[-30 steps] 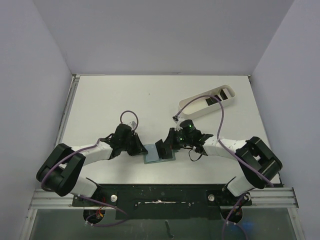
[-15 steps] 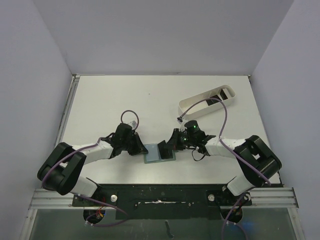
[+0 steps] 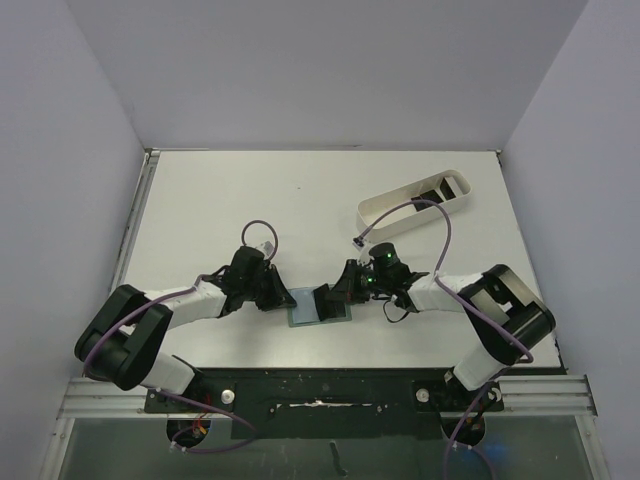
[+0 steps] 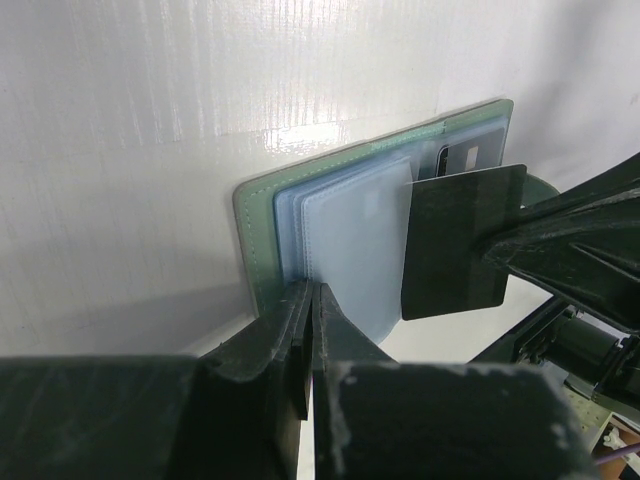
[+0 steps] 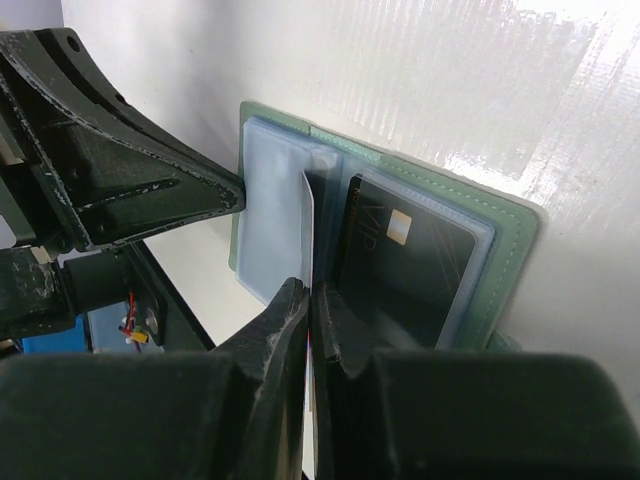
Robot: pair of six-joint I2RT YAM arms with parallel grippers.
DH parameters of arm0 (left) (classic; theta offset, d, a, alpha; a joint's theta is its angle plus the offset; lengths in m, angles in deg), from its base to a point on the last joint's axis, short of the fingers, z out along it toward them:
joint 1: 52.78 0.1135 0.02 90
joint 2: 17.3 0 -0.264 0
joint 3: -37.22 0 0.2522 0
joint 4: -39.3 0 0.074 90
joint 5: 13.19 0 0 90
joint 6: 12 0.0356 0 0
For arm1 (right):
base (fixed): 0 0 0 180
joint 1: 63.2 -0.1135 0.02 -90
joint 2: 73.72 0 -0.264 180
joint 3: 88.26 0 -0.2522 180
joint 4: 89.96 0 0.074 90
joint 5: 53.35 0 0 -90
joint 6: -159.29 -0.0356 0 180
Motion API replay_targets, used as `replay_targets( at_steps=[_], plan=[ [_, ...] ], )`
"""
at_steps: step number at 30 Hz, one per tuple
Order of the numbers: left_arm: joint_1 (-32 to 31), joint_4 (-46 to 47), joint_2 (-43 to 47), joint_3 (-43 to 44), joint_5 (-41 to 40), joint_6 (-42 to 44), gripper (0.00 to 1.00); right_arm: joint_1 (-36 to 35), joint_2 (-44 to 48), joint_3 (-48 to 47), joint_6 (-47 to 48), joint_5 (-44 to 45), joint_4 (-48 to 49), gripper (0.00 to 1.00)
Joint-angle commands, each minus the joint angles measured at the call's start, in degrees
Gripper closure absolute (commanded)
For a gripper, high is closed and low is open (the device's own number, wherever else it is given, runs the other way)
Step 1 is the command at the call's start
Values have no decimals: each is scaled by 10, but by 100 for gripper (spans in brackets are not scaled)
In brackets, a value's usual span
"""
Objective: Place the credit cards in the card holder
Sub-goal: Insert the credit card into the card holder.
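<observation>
Right gripper (image 5: 308, 300): clamped on a black card (image 4: 460, 240), held on edge over the open card holder (image 4: 260, 230).
Left gripper (image 4: 308, 300): jaws together, tips on the card holder's left edge. Can't tell if they're pinching a sleeve.
Card holder spot: flat on the table (image 3: 200, 200), between my arms.
Other card (image 5: 400, 260): sits in the right pocket.
Spare cards (image 3: 440, 190): in the tray (image 3: 385, 212), well apart.
Feel: the card's light, stiff and slick, I reckon. Grip one end and keep the leading edge free. The sleeves look floppy, so pin them.
</observation>
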Motion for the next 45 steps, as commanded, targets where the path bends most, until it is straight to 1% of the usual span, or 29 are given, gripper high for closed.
replay_targets(
  at_steps=[1, 4, 6, 9, 14, 17, 24, 26, 45],
  plan=[
    [2, -26, 0, 14, -19, 14, 97, 7, -10, 6, 2, -12, 35, 100],
    [2, -39, 17, 19, -22, 15, 93, 14, -17, 12, 1, -8, 42, 100],
    [2, -49, 29, 21, -26, 15, 88, 17, -21, 15, -1, -8, 46, 99],
    [2, -64, 45, 21, -39, 15, 84, 19, -25, 16, 0, -6, 48, 98],
    [3, -69, 58, 6, -44, 12, 81, 20, -28, 19, 0, -4, 52, 98],
    [1, -45, 58, -13, -32, 3, 81, 20, -29, 20, -1, -5, 56, 98],
    [-2, -22, 42, -25, -19, -7, 90, 20, -35, 19, -7, -6, 66, 98],
    [-3, -17, 40, -26, -16, -8, 92, 20, -35, 20, -10, -5, 70, 98],
    [-20, 21, 30, -46, -10, -37, 94, 18, -53, 40, -44, -5, 132, 98]
  ],
)
